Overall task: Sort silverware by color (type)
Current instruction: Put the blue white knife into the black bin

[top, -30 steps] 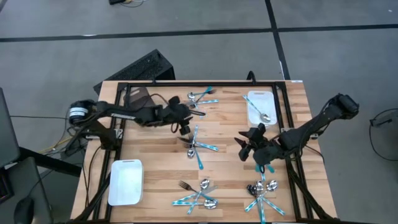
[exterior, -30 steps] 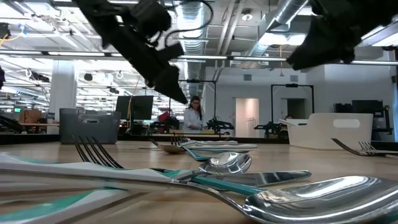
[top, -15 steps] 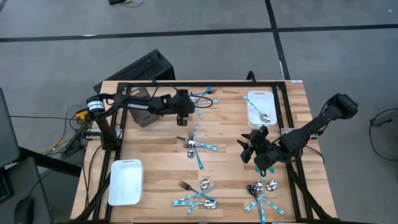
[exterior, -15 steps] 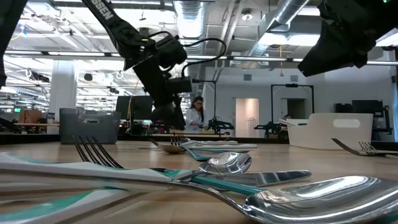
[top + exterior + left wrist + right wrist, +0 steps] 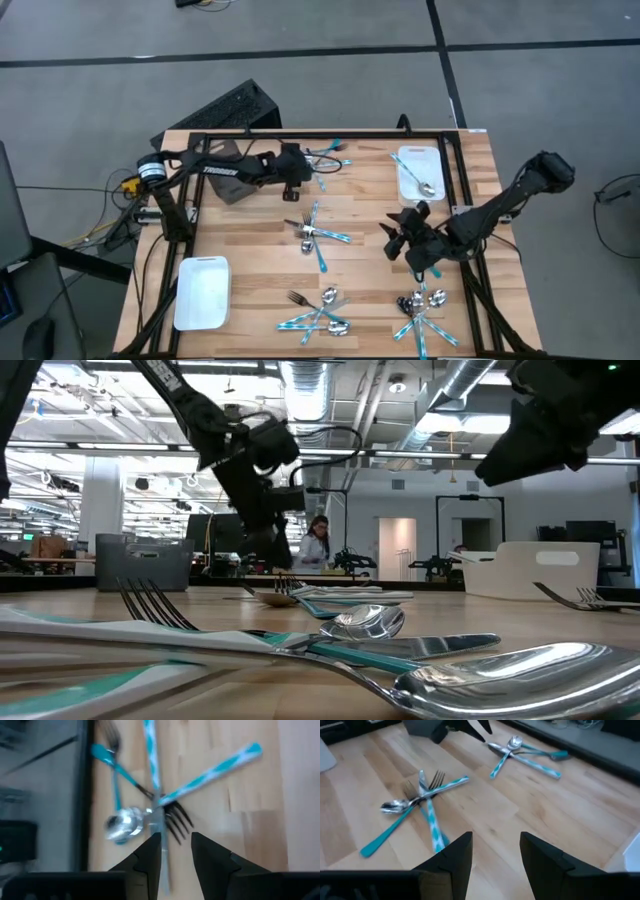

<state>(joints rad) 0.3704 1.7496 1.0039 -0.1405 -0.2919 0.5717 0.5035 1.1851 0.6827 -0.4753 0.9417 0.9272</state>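
Silverware lies in five crossed heaps on the wooden table (image 5: 250, 250). At the far edge a heap (image 5: 325, 154) sits just beside the left gripper (image 5: 298, 186), its teal handles fanning out toward the right; in the left wrist view this heap (image 5: 152, 800) shows two teal handles crossing over a silver spoon and fork, and the left fingers (image 5: 150, 857) stand a little apart just above the crossing, gripping nothing that I can see. A middle heap (image 5: 318, 235) has one teal handle running toward the near edge and another slanting right. Two more heaps (image 5: 320, 312) and (image 5: 422, 312) lie along the near edge, their handles splayed like stars. One silver spoon (image 5: 425, 186) rests diagonally in the white bin (image 5: 404, 160) at far right; another white bin (image 5: 202, 293) is at near left. The right gripper (image 5: 400, 240) hangs over another heap right of the middle heap, fingers spread and empty. Beyond the table is an open hall with a person (image 5: 316, 545) standing far off.
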